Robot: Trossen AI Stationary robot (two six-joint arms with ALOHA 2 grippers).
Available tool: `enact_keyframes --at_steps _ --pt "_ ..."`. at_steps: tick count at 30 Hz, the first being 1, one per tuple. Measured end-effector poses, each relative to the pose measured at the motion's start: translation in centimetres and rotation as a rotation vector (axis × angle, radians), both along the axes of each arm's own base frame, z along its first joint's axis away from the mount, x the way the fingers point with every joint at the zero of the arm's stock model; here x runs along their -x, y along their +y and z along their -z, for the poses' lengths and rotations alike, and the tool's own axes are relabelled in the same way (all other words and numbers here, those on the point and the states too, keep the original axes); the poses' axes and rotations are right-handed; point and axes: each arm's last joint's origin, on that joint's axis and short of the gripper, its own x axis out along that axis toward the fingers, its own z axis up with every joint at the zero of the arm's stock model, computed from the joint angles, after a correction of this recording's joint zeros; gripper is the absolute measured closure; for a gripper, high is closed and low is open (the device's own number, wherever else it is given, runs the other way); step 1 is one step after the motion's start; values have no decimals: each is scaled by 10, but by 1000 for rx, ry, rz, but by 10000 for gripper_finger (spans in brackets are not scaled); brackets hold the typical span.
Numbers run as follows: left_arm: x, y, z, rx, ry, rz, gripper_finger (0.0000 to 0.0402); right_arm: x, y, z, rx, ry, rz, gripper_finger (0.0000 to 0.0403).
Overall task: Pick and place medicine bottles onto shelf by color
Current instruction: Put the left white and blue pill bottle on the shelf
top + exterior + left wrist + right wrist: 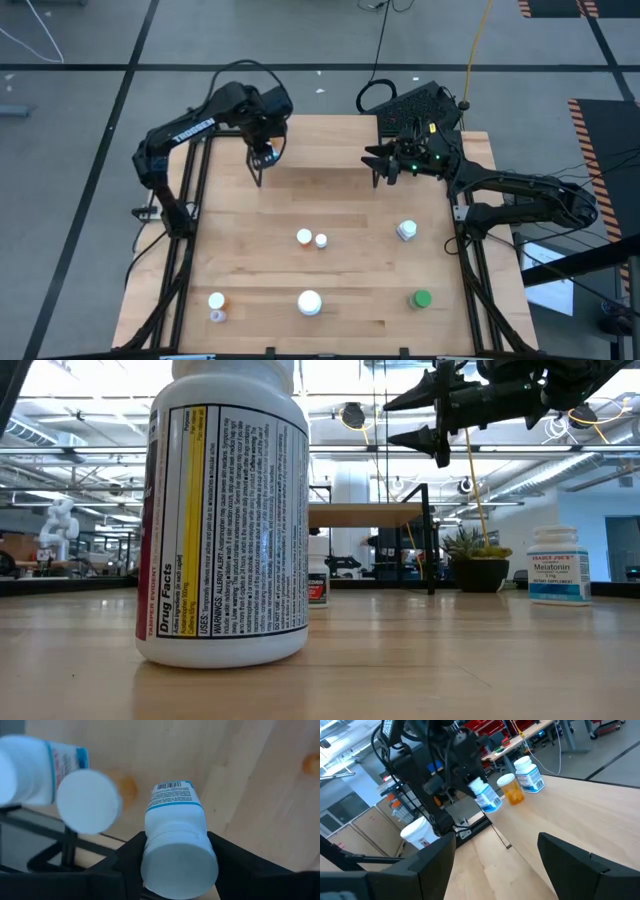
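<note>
Wooden surface is carrying several loose medicine bottles in the high view: two white caps sitting close together near the middle, a white bottle toward the right side, a big white-capped bottle at the near edge, a green-capped bottle near the right near corner, and an orange bottle just beside a pale purple one near the left near corner. Left end effector is hovering over the far left part of the surface, gripping a blue-and-white bottle between its dark fingers, cap facing the wrist camera. Right wrist view is showing that bottle tilted in the left end effector, with an orange bottle and another blue-white bottle standing just past it on light wood. Right end effector is hanging over the far right part of the surface, fingers spread wide, holding nothing. Low view is showing the shelf far back, with a potted plant near it.
</note>
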Motion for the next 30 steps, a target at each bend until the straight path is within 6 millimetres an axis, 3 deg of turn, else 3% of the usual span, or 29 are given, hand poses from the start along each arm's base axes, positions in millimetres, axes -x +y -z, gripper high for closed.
enact_keyframes --at_steps 8,18,30 --pt "-4 2 7 -26 28 176 213 -1 3 -2 55 -6 -16 124" --pt "-6 9 7 -81 9 173 185 -1 3 -3 62 -15 -15 124" --pt "-5 7 7 -104 50 180 183 -4 8 -3 36 -21 -38 124"
